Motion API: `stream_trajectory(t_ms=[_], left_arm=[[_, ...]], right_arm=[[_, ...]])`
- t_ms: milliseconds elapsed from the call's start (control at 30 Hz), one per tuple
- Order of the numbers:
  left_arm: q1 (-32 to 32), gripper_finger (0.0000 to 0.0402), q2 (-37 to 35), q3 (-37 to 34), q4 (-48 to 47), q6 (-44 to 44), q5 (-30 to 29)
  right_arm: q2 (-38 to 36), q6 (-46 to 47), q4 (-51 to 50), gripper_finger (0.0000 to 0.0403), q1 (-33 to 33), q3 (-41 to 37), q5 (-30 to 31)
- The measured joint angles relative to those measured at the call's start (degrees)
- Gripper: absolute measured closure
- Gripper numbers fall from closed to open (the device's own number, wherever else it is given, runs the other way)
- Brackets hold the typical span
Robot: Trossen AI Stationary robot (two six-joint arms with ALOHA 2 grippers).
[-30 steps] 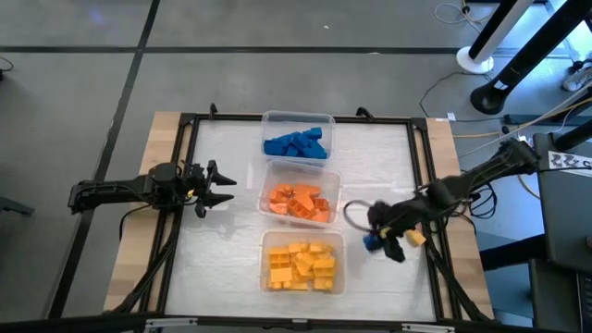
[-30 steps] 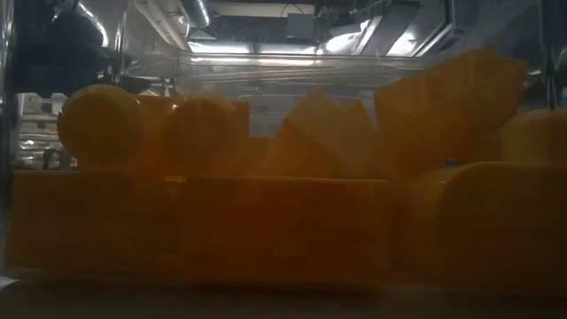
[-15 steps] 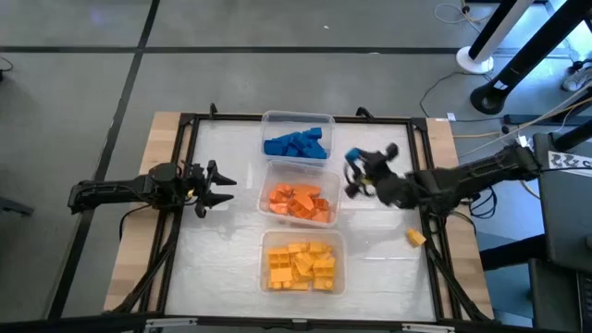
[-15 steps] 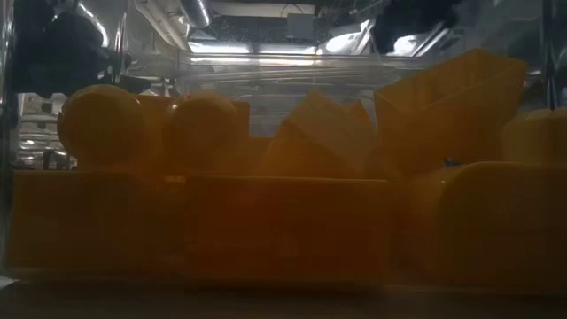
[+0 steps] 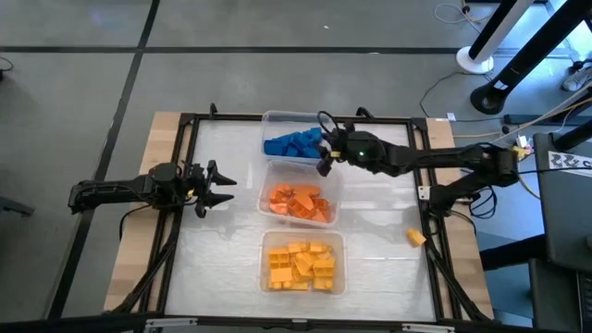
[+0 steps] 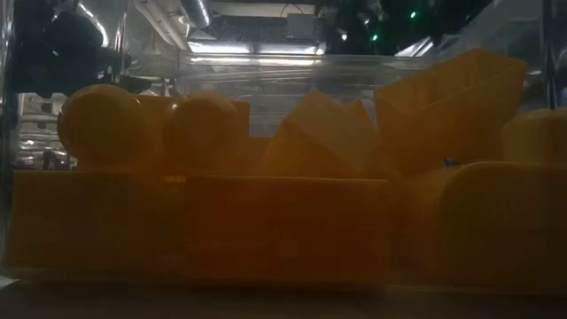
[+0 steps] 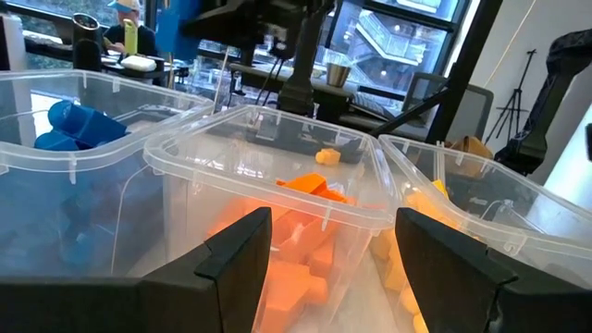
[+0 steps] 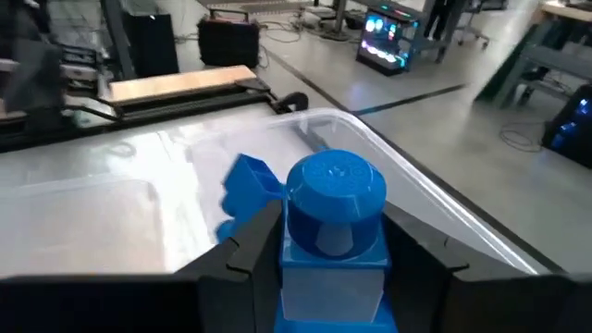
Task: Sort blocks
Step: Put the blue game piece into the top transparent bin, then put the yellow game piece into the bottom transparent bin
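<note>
Blue block in right gripper, carried to blue tub

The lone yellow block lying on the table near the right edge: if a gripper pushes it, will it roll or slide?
The yellow block looks chunky and flat-sided, so it would probably slide, not roll. It appears to be rigid plastic like the pieces in the yellow tub, likely light and stiff. Being small, it may skid or twist away under an off-centre push.
</note>
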Motion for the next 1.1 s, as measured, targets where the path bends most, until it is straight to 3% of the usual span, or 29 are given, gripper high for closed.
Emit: stream_trajectory(t_ms=[400,767,900,1100], left_arm=[[0.0,0.0180,0.0,0.0,0.0,0.0,0.0],[0.0,0.0180,0.0,0.0,0.0,0.0,0.0],[0.0,0.0180,0.0,0.0,0.0,0.0,0.0],[0.0,0.0180,0.0,0.0,0.0,0.0,0.0]], right_arm=[[6.9,4.7,9.0,0.0248,-4.3,0.0,0.3],[6.6,2.9,8.8,0.0150,-4.3,0.0,1.7],[2.8,-6.5,4.2,0.0137,-4.3,0.0,-5.1],[-9.6,-17.9,-11.5,0.0138,-4.3,0.0,-20.0]])
